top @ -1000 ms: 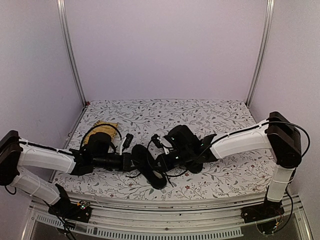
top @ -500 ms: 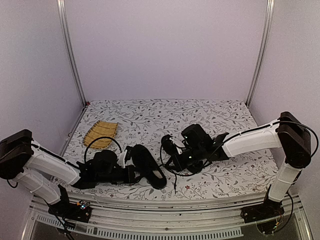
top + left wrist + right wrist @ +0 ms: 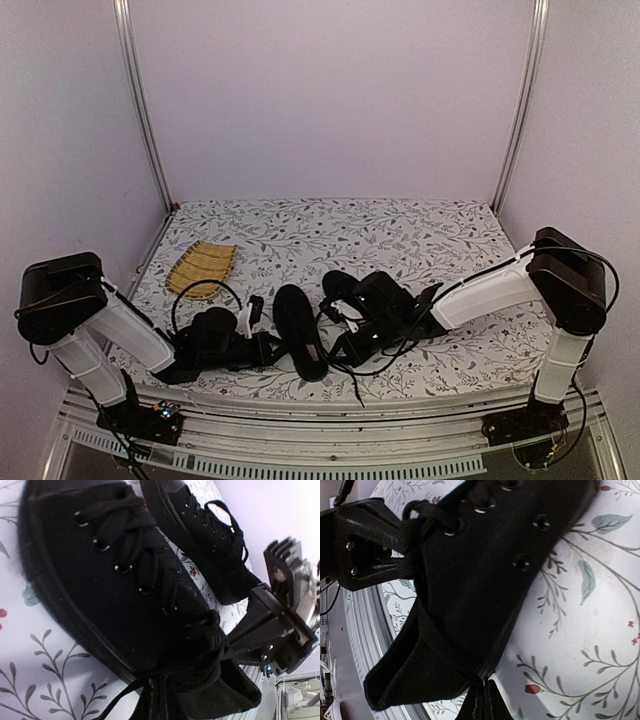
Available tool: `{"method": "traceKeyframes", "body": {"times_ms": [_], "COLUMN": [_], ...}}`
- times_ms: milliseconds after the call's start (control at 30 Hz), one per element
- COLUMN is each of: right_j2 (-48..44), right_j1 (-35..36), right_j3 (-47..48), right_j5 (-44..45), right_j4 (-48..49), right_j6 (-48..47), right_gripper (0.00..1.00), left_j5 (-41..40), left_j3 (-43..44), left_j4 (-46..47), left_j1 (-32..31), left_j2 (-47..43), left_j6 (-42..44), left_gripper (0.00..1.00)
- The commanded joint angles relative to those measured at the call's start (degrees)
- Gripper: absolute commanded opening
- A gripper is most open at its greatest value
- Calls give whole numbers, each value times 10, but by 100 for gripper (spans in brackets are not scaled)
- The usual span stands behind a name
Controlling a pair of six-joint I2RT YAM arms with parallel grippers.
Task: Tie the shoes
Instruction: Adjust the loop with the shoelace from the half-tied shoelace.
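Note:
The nearer shoe point(image 3: 298, 335) is black and lies between both grippers; up close its laces and knot fill the left wrist view point(image 3: 125, 580). My left gripper point(image 3: 266, 347) point(image 3: 161, 700) is shut on a black lace by the knot. From the other side my right gripper point(image 3: 342, 345) point(image 3: 485, 702) is shut on a lace of the same shoe point(image 3: 485, 580). The second shoe point(image 3: 338, 283) point(image 3: 210, 535) lies just behind, partly under the right arm. A loose lace point(image 3: 352, 385) trails toward the near edge.
A yellow woven mat point(image 3: 202, 266) lies at the back left on the floral table cover point(image 3: 400, 225). Pale walls with metal rails close in the left, right and back. The metal front rail point(image 3: 330, 440) runs just below the shoes.
The left arm has reached lower, uncovering the mat, with its gripper still at the shoe. The right gripper has shifted right, then nearer. A lace end now trails forward.

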Motion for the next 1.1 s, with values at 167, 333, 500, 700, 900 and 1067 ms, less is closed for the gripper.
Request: {"method": "traceKeyframes", "body": {"times_ms": [167,333,500,700,900,1067], "right_j2": [27,-9,-53,-68,-25,21], "right_j1": [57,57,57,37,16,11], "right_j3": [19,8,8,37,101,148], "right_j5": [-47,17,70,103,116,95], "right_j4": [54,31,-14,-36,-36,-36], "right_j6": [52,79,89,96,79,58], "right_gripper": [2,2,2,2,2,2], "left_j5": [36,63,47,12,24,29], "left_j3": [-35,-46,-61,-64,-47,-49], "left_j4": [83,108,80,-28,-112,-126], "left_j1": [35,36,35,35,36,36], "left_j2": [-8,-29,-107,-226,-264,-257], "left_j6": [49,99,150,222,270,278], "left_gripper": [0,0,0,0,0,0]}}
